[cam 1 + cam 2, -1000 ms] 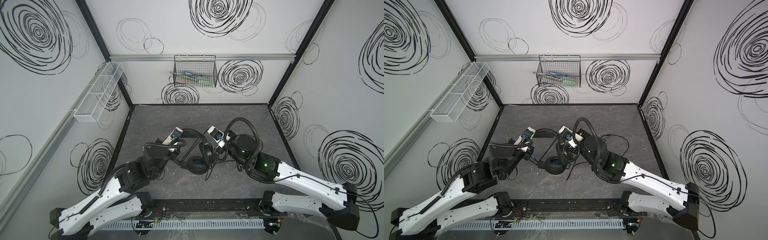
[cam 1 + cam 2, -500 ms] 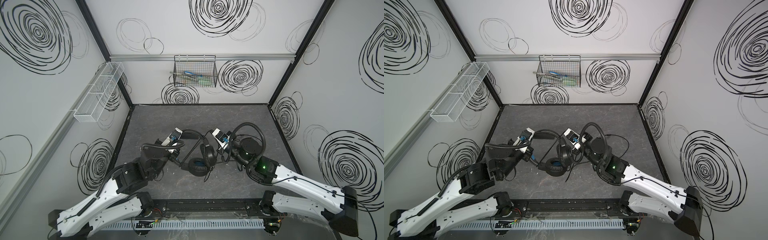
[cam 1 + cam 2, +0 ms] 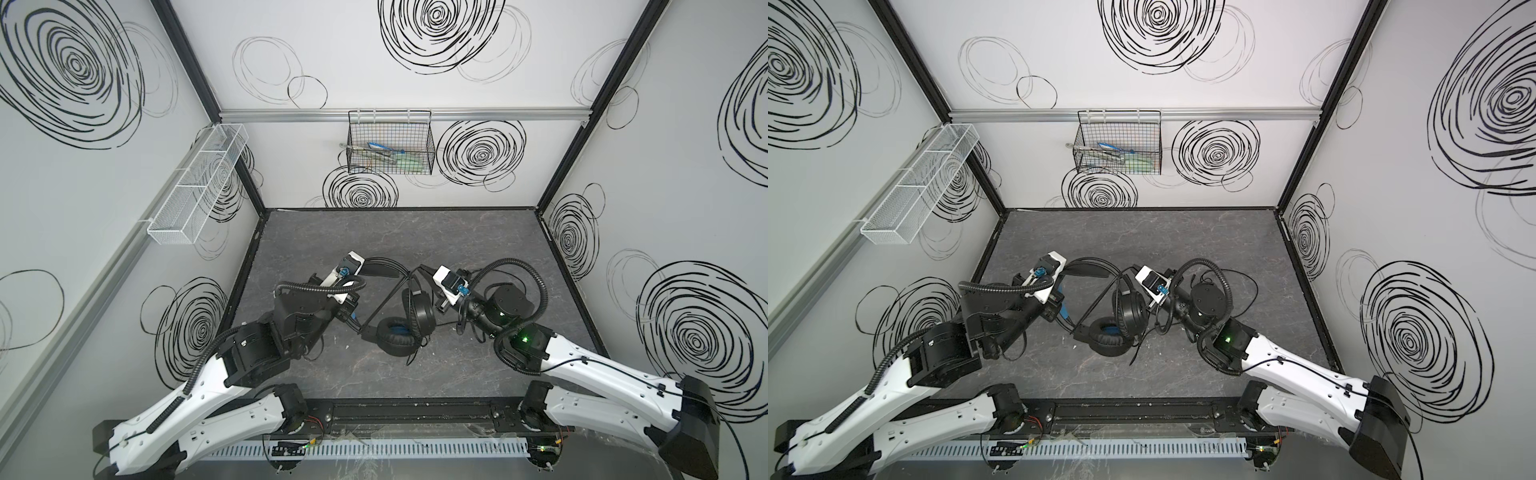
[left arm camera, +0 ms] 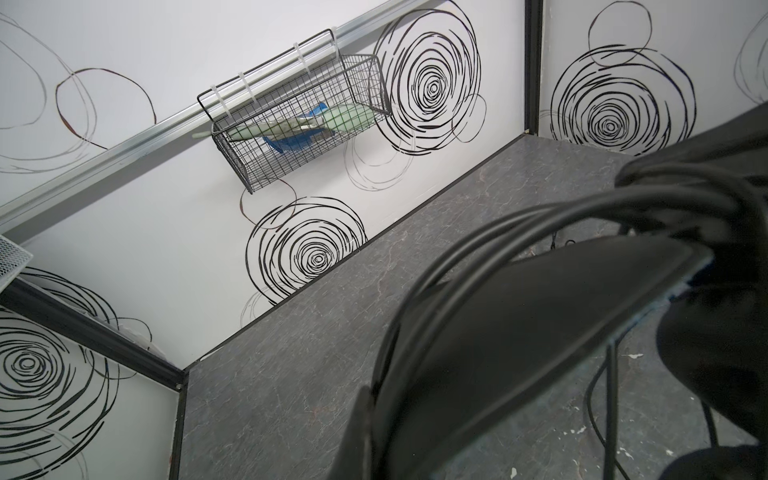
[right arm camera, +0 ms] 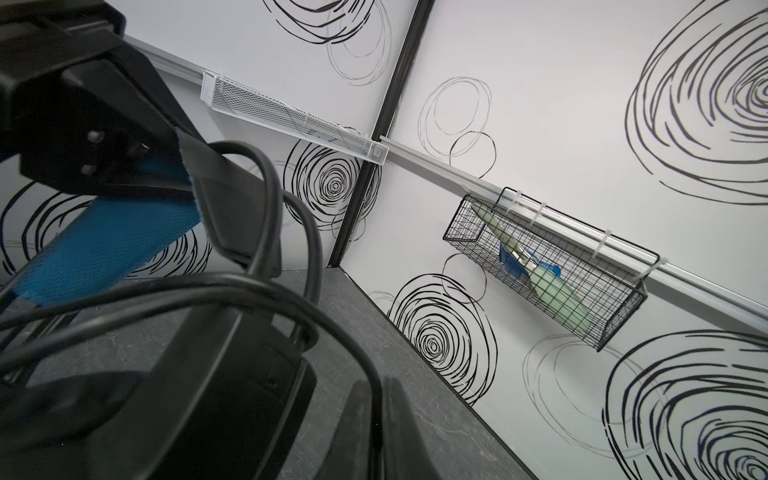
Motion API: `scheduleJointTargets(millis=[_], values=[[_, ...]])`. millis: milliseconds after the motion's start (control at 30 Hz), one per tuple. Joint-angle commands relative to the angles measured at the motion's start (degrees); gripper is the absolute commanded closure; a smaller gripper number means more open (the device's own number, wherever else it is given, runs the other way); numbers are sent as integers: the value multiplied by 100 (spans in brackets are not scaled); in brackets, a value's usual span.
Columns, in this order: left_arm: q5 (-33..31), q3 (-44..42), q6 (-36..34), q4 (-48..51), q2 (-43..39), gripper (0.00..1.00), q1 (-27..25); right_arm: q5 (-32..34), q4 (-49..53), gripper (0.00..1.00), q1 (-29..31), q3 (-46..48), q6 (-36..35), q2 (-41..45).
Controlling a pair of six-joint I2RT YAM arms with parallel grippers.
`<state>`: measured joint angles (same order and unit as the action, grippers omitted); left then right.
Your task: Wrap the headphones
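Observation:
The black headphones [image 3: 397,338] are held up above mid-table in both top views, one earcup flat [image 3: 1108,338], the other upright beside it [image 3: 419,311]. The headband arcs up to my left gripper [image 3: 368,270], which is shut on it. In the left wrist view the headband [image 4: 519,332] fills the jaws, and only one finger [image 4: 359,432] shows. My right gripper [image 3: 422,269] hangs just right of the headband's top, shut on the thin black cable [image 5: 374,390], which runs between its two fingers [image 5: 353,428]. Cable loops cross the blue strap [image 5: 104,245].
A black wire basket [image 3: 390,151] with tools hangs on the back wall. A white mesh tray [image 3: 199,187] is mounted on the left wall. Loose cable [image 3: 1246,291] trails on the grey table behind the right arm. Walls enclose three sides.
My right gripper has turned nearly in place, with the cable still between its fingers. The left gripper has kept its place on the headband.

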<state>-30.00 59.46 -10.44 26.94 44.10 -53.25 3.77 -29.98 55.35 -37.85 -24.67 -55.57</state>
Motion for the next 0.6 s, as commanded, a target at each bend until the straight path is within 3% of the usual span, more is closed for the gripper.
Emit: scheduleJointTargets(millis=[0, 567], values=[[35, 268, 224, -669, 23, 100, -38, -284, -299, 86, -55, 127, -41, 5], [226, 843, 353, -626, 556, 100, -36, -455, -1042, 81, -399, 810, 556, -104]])
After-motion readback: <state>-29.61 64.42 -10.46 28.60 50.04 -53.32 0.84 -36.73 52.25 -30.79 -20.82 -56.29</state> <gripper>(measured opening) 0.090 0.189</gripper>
